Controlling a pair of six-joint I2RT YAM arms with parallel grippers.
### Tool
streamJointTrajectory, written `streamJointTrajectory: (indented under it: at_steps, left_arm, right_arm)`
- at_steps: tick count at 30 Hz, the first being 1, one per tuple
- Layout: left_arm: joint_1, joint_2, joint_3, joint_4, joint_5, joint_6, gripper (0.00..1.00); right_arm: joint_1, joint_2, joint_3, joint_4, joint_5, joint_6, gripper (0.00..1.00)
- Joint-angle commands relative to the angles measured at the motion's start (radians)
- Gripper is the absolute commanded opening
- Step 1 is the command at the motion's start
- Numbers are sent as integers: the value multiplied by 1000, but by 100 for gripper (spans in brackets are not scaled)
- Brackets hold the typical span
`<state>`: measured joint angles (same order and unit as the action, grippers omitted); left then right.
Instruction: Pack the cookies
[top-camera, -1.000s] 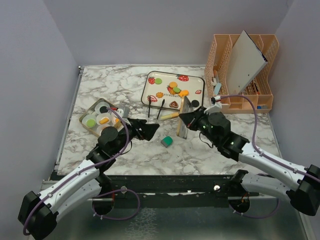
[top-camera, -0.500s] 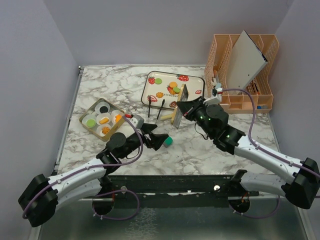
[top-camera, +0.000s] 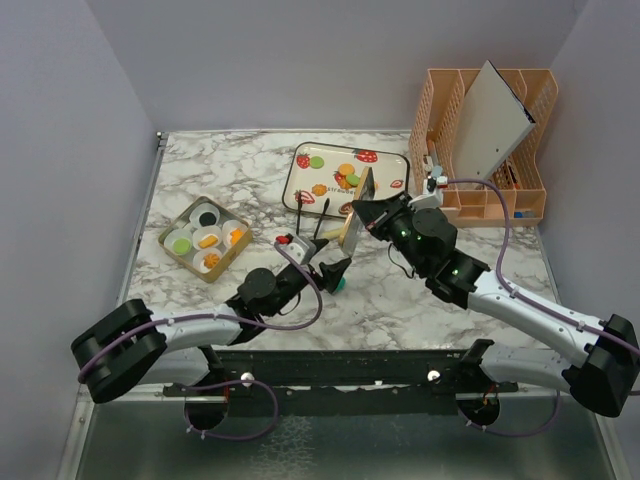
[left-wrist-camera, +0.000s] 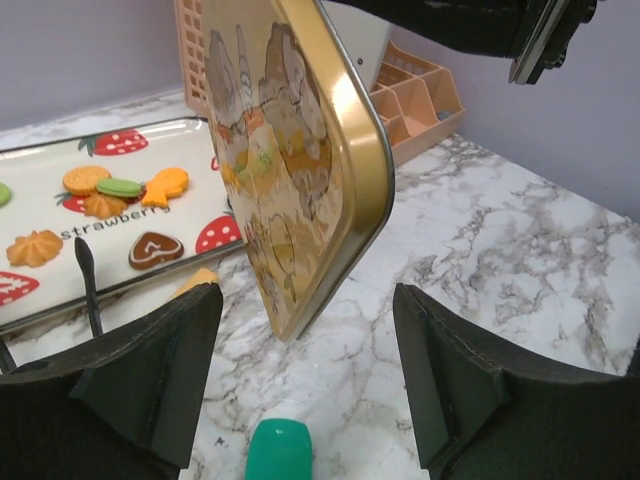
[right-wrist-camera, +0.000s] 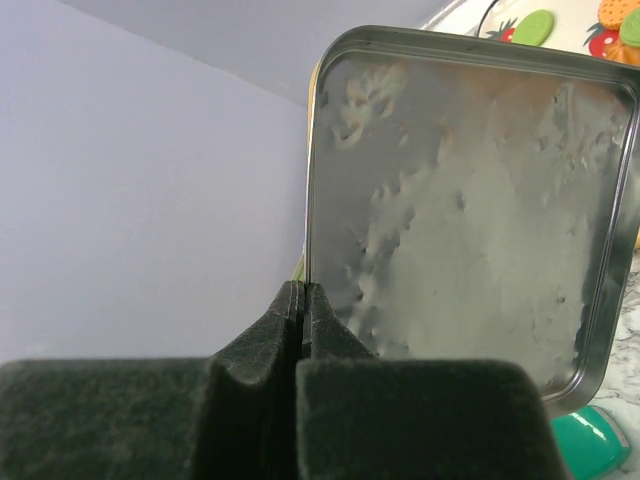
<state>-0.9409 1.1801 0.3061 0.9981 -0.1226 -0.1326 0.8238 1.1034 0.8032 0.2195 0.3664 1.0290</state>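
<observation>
Left wrist view shows the gold rectangular tin lid (left-wrist-camera: 290, 170) standing on edge, tilted, just in front of the white rectangular tray printed with red strawberries (left-wrist-camera: 200, 215). The right gripper (right-wrist-camera: 303, 300) is pinched tight on the lid's rim. The left gripper (top-camera: 333, 268) is spread wide in front of the tray, empty, facing the lid, with the small teal block (left-wrist-camera: 280, 450) below it.

Some small orange, green and brown toy cookies (left-wrist-camera: 125, 188) lie on the tray. Others sit in the open gold tin lined with white paper cups (top-camera: 205, 237), well left of the tray.

This looks like a lid handover or repositioning, though I can't be sure which. Since biscuits remain on the tray, closing seems premature. Next, the lid wants a steady second grip or setting down.

The tray reads "strawberry". The lid carries a picture, but no legible words.
</observation>
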Motion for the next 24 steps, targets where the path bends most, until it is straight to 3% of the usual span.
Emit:
streamJointTrajectory:
  at_steps: [1,7,15,17,20,24]
  left_arm:
    - [-26,91,46,225,-101,60,75]
    - [-39,180,108,247,-113,114,66]
    - [-41,205,133,252,-150,255,27]
    - [-43,192,130,240,-154,304,16]
    - [-52,167,124,227,-157,388,2]
    - [-88,141,125,200,-205,545,0]
  right_arm:
    - [4,-4,10,48,11,27,0]
    - [5,-24,1,32,3,28,0]
    - [4,-59,-11,-20,-9,17,2]
    - [4,-69,-9,-45,-9,9,8]
    - [3,-95,-6,-114,14,-17,27]
    - [4,-149,-14,-215,44,-24,48]
